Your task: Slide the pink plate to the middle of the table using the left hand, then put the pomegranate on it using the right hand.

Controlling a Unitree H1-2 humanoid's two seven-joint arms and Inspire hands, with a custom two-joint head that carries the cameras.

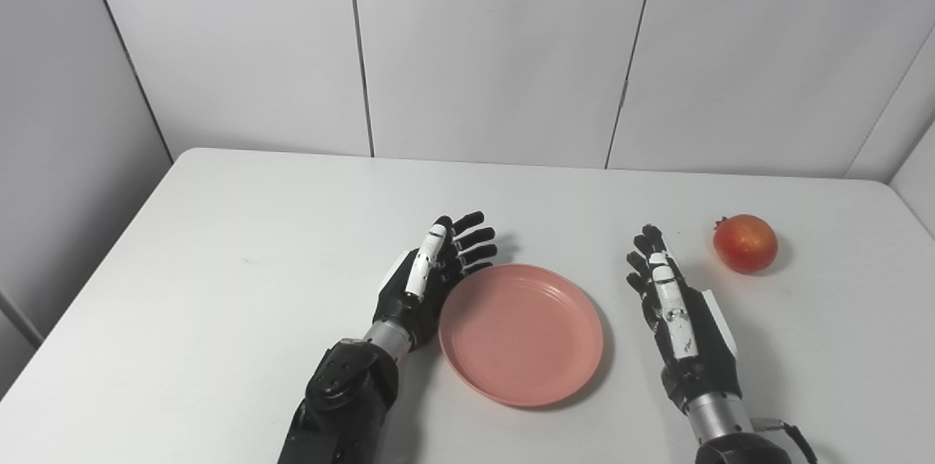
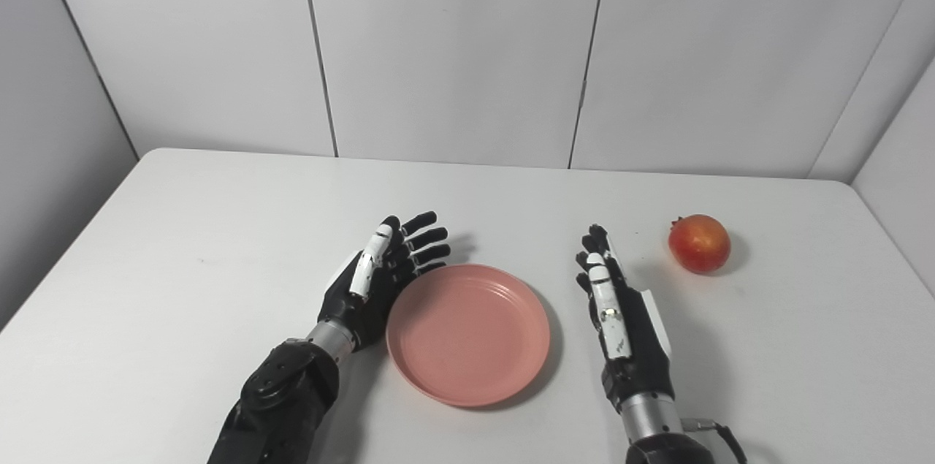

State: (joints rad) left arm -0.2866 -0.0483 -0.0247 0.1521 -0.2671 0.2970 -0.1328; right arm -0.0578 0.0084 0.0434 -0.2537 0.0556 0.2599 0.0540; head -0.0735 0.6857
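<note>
Pink plate [image 1: 521, 333] sits mid-table [image 1: 219, 288], toward the near edge. Left hand [image 1: 427, 278] rests against its left rim, fingers apart, holding nothing. Right hand [image 1: 676, 310] is open too. Pomegranate [image 1: 745, 243] lies near the table's right edge.

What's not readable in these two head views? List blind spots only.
- Contact between the black-and-white left hand and the round pink plastic plate: they meet along the plate's left rim in both views, but the hand's own body hides any touch.
- Far side of the red pomegranate and its contact with the white table: hidden by the fruit itself.
- Palm of the black-and-white right hand: faces away from the cameras.
- Both forearms: cut by the bottom edge.
</note>
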